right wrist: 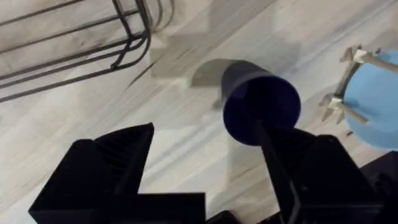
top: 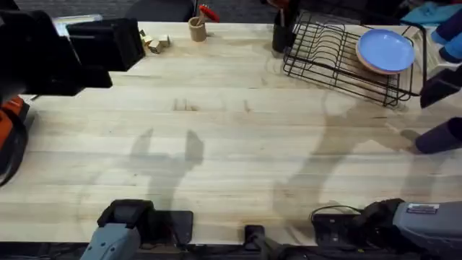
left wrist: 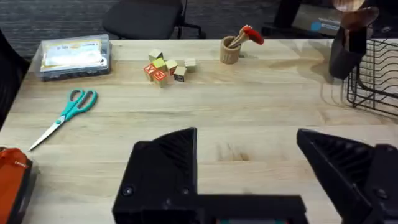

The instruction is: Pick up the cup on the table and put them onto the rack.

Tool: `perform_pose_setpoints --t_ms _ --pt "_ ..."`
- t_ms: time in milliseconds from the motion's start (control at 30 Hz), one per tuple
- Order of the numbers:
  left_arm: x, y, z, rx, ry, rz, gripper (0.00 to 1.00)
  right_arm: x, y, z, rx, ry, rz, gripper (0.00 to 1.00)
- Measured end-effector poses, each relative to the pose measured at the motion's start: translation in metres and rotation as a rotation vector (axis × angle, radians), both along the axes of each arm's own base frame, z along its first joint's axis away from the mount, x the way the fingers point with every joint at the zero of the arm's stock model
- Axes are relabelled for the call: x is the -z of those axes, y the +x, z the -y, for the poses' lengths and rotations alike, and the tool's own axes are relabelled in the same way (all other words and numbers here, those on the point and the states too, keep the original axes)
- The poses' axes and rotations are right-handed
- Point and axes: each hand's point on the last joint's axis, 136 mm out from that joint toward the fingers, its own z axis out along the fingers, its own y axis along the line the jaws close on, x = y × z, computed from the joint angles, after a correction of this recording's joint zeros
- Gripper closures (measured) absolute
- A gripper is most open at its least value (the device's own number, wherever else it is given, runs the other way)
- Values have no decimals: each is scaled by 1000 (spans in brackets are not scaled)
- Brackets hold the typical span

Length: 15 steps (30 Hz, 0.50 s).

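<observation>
While the overhead view takes in the whole table (top: 216, 144), the cup (top: 439, 137) sits at its right edge, a dark navy shape standing upright just beside the rack's near right corner. The rack (top: 339, 58) stands at the far right corner of the table and carries a light blue plate (top: 386, 50) (lying flat). A black utensil holder (top: 283, 35) stands against the rack's left end, and a small tan wooden cup (top: 197, 29) stands at the far edge, with a few toy blocks (top: 155, 43) to its left.

From the left wrist camera, the left gripper (left wrist: 249, 168) hangs above bare wood with its black fingers (left wrist: 165, 168) spread wide and nothing between them. Scissors (left wrist: 68, 112) with teal handles lie near the table's left edge, and a clear plastic box (left wrist: 74, 57) sits at the far left corner.

Seen from the right wrist camera, the right gripper (right wrist: 205, 168) is at the cup (right wrist: 261, 102), whose open mouth faces the camera; one finger (right wrist: 292, 168) reaches to its rim while the other stays well apart, so the jaws are parted and not clamped. Rack wires (right wrist: 93, 43) cross the wood just beyond.
</observation>
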Motion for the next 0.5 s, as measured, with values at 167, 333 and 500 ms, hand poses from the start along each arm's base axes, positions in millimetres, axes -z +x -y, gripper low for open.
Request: perform_pose_setpoints --t_ms 167,333,500 --pt "0 0 0 0 0 0 7 0 1 0 -3 -1 1 6" --pt "0 0 0 0 0 0 7 6 1 -1 -4 14 -17 6" --pt "0 0 0 0 0 0 8 17 2 0 -5 36 -43 6"
